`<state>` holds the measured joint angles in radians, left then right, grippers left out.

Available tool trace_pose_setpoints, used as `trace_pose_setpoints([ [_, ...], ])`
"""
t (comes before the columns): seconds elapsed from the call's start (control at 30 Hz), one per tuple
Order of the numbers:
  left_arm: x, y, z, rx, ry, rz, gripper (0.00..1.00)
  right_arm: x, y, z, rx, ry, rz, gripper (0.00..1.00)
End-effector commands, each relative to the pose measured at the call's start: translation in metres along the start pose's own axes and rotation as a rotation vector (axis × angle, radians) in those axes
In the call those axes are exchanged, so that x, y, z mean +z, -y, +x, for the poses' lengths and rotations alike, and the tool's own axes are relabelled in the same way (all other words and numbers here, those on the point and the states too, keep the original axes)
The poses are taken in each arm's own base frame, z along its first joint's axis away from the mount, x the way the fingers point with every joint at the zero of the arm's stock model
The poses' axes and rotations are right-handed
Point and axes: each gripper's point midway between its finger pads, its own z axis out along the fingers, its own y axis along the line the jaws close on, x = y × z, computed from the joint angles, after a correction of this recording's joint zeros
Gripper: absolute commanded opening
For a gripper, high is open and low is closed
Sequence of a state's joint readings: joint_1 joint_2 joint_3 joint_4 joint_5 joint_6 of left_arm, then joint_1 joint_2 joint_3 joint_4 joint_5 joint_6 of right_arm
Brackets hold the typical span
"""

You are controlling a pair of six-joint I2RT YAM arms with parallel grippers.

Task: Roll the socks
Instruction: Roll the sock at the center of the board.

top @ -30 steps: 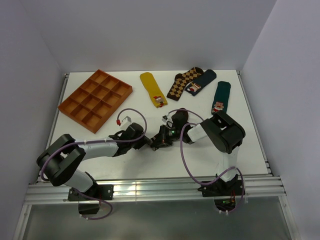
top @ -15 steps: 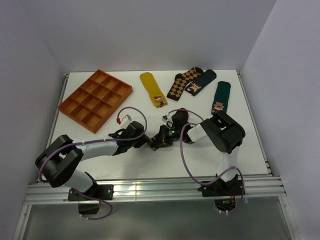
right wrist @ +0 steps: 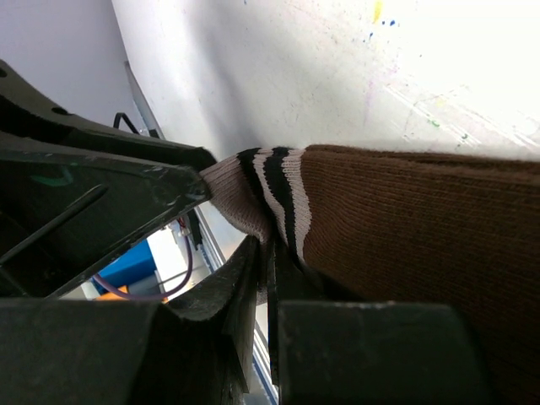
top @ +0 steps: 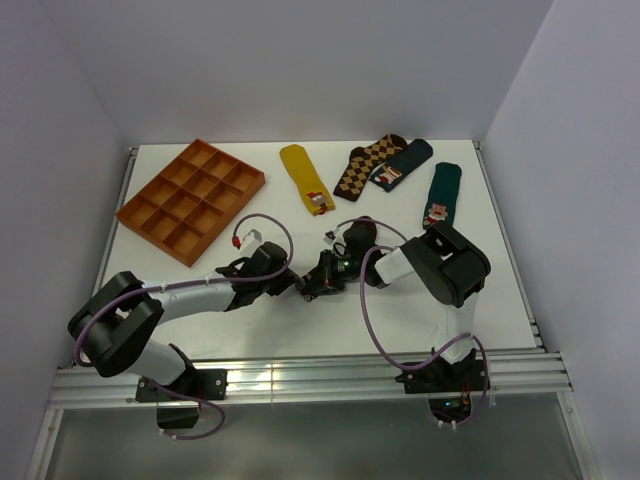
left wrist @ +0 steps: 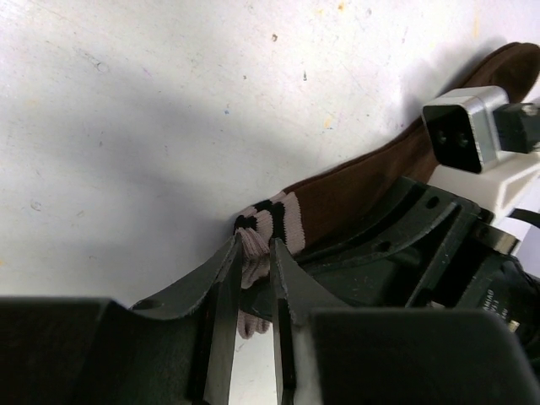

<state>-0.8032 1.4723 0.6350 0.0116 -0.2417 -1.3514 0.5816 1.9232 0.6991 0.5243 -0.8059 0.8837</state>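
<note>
**Cuff pinched, roll not begun**

Left end effector [left wrist: 253, 253] pinches the pale cuff edge of the brown sock [left wrist: 363, 181]. Right end effector [right wrist: 266, 245] nips the striped band just beside it. The sock lies flat mid-counter [left wrist: 126, 101], running toward 2 o'clock in the left wrist view. Judged step: starting the roll. Next move calls for turning the cuff over along its length. Tray [top: 190, 200] at 10 o'clock.

The brown sock [left wrist: 354, 190] is plain dark brown, its cuff banded pale cream and black beside the black left fingers [left wrist: 219, 312]. Beyond them: mustard sock [top: 305, 176], brown-and-tan diamond sock [top: 366, 165], orange tray [top: 192, 198], white bench [top: 505, 240].
</note>
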Motion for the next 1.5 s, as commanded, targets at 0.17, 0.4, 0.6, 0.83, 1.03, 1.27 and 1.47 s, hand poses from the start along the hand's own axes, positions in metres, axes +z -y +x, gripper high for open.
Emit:
trace_pose_setpoints([
  [0.17, -0.01, 0.017, -0.004, -0.042, 0.013, 0.058, 0.24, -0.001, 0.033, 0.005, 0.071, 0.019, 0.095, 0.0],
  [0.4, 0.001, 0.012, 0.006, -0.037, -0.024, 0.042, 0.23, 0.0, 0.037, 0.006, 0.085, 0.019, 0.098, 0.0],
  [0.6, 0.004, 0.011, 0.01, -0.046, -0.04, 0.044, 0.21, 0.0, 0.038, 0.005, 0.09, 0.023, 0.105, 0.0],
  [0.83, 0.016, 0.001, 0.019, -0.056, -0.067, 0.012, 0.2, -0.002, 0.041, 0.004, 0.091, 0.034, 0.132, 0.0],
  [1.03, 0.023, -0.021, 0.03, -0.086, -0.096, -0.04, 0.15, -0.009, 0.039, -0.002, 0.048, 0.064, 0.174, 0.05],
  [1.27, 0.022, -0.032, 0.027, -0.108, -0.071, -0.067, 0.14, -0.022, 0.029, -0.015, -0.044, 0.126, 0.235, 0.21],
  [1.47, 0.024, -0.029, 0.025, -0.108, -0.062, -0.062, 0.14, -0.034, 0.016, -0.024, -0.141, 0.19, 0.297, 0.3],
])
